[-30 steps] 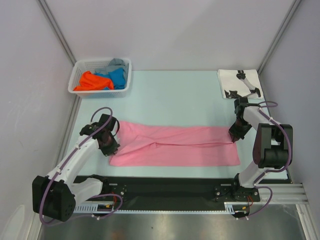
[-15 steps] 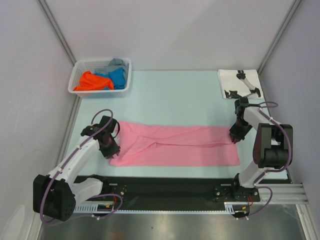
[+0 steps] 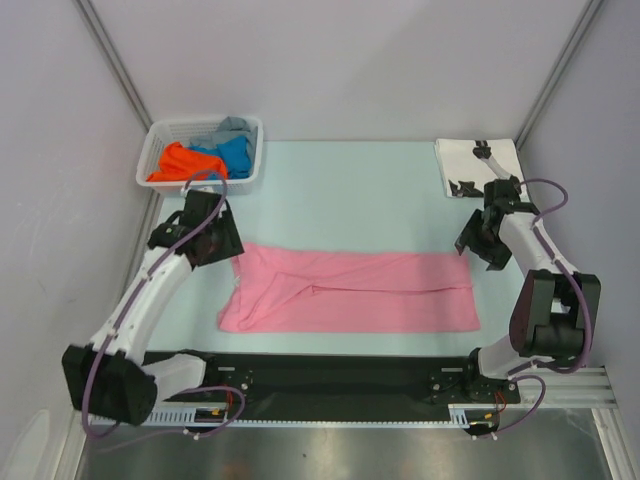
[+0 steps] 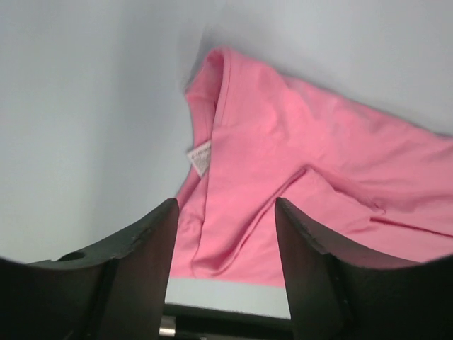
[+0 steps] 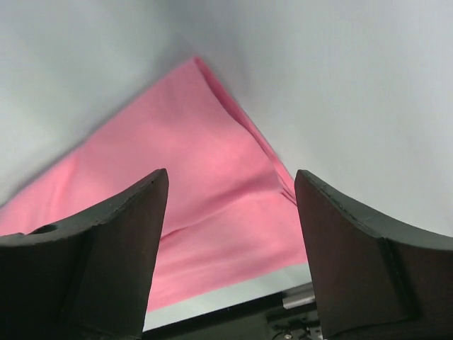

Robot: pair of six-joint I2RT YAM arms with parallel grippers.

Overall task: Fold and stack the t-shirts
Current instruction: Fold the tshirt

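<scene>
A pink t-shirt (image 3: 350, 290) lies flat as a long folded band across the near half of the table; it also fills the left wrist view (image 4: 297, 163) and the right wrist view (image 5: 191, 163). My left gripper (image 3: 226, 248) hovers over its left end, open and empty (image 4: 226, 212); a small white label (image 4: 200, 157) shows at the collar. My right gripper (image 3: 472, 245) hangs above the shirt's far right corner, open with nothing between its fingers (image 5: 232, 184). A folded white t-shirt with black print (image 3: 480, 165) lies at the far right.
A white lattice basket (image 3: 252, 170) at the far left holds an orange t-shirt (image 3: 180, 163), a blue one (image 3: 235, 155) and a grey one (image 3: 232, 127). Grey walls close in both sides. A black rail (image 3: 330, 375) runs along the near edge.
Both grippers have opened and let go of the pink t-shirt's ends, then risen and drawn back toward the far side. The shirt stays flat where it lay.
</scene>
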